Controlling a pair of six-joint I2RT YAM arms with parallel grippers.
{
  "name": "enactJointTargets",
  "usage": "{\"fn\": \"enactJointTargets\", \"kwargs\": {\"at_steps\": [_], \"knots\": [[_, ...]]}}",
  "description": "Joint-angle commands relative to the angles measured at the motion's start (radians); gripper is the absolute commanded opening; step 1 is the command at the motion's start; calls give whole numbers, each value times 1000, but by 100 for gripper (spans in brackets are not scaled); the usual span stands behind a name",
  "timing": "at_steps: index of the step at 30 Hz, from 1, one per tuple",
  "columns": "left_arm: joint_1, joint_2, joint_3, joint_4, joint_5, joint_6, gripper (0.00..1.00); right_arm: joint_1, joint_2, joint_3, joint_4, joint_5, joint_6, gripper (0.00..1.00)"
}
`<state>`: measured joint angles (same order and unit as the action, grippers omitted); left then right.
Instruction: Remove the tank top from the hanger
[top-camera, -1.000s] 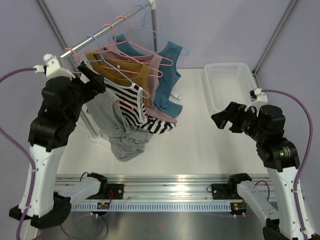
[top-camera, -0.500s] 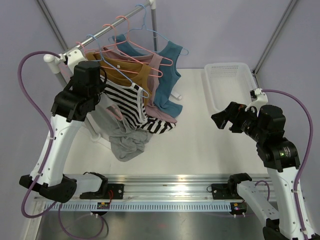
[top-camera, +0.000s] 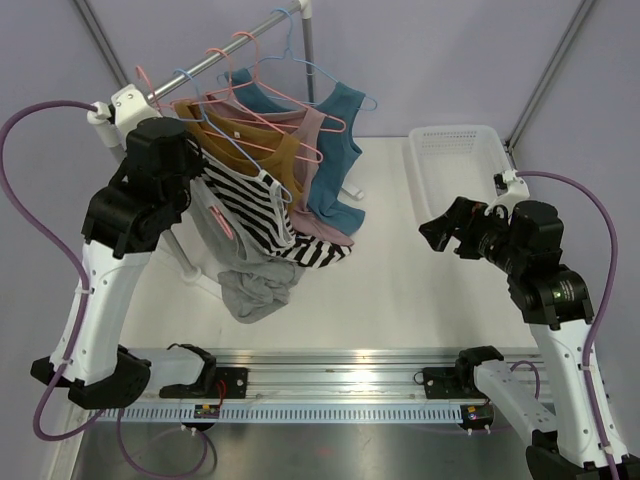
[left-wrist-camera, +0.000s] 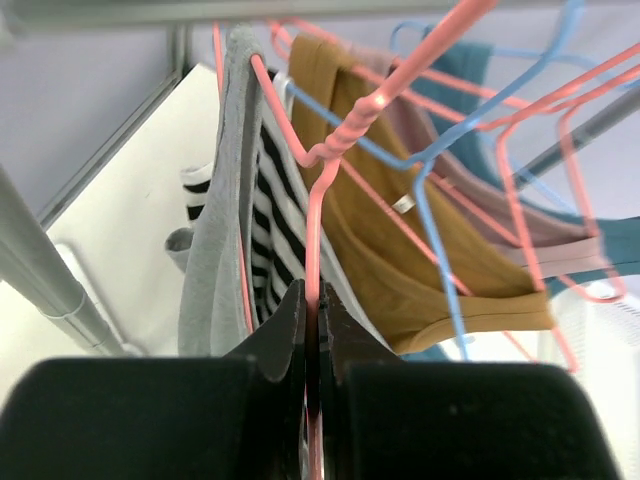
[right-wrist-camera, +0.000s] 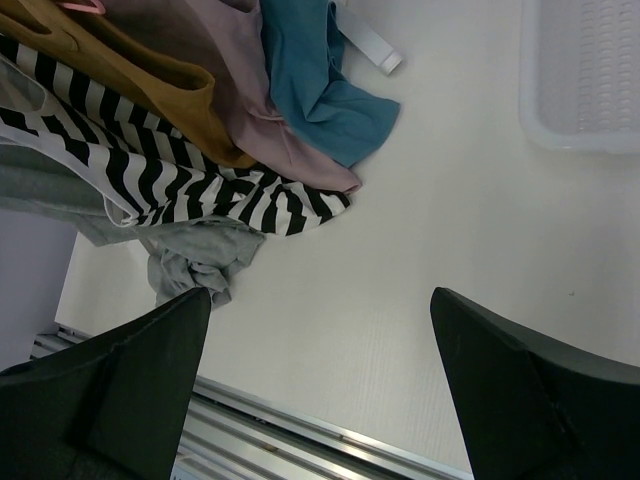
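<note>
At far-left corner: pink hanger (left-wrist-camera: 316, 225), pinched by left gripper (left-wrist-camera: 312, 305), has been raised; grey tank top (left-wrist-camera: 215, 260) not yet freed. Right gripper (right-wrist-camera: 318, 330) spread open.

The grey tank top (left-wrist-camera: 215, 230) is looking like soft matt cloth, the pink hanger (left-wrist-camera: 318, 225) is gleaming as smooth coated wire, the rail (top-camera: 195, 70) is shining like metal, and the basket (top-camera: 450, 160) is showing white perforated plastic.

Robot lab cell: plain lilac walls (top-camera: 450, 60), alu frame posts (top-camera: 548, 75), white bench (top-camera: 400, 290), mounting rail (top-camera: 330, 362).
</note>
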<state>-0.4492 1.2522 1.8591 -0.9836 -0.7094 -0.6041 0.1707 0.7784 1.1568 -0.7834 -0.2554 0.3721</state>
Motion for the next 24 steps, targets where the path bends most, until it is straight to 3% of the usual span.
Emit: {"fn": "enactJointTargets", "kwargs": {"at_steps": [1,8,14,18,19,21,24], "knots": [[-35,-23,86,69,-75,-31,0,1,9,6,49,-15,-15,99],[-103,-134,26,74,65,-42,0,3,25,0,99,2,7,99],[-108,-350,-197,100,292,-66,0,1,25,-42,257,15,13,99],[-108,-503,-331,82,511,-31,0,3,74,-74,402,-258,-12,99],[-108,-531,-389,76,559,-23,0,3,102,-86,441,-400,11,100],[-108,-615,-437,63,687,-11,0,3,133,-147,543,-531,63,100],[-108,-678,-497,-2,863,26,0,36,211,-245,885,-711,215,100]]}}
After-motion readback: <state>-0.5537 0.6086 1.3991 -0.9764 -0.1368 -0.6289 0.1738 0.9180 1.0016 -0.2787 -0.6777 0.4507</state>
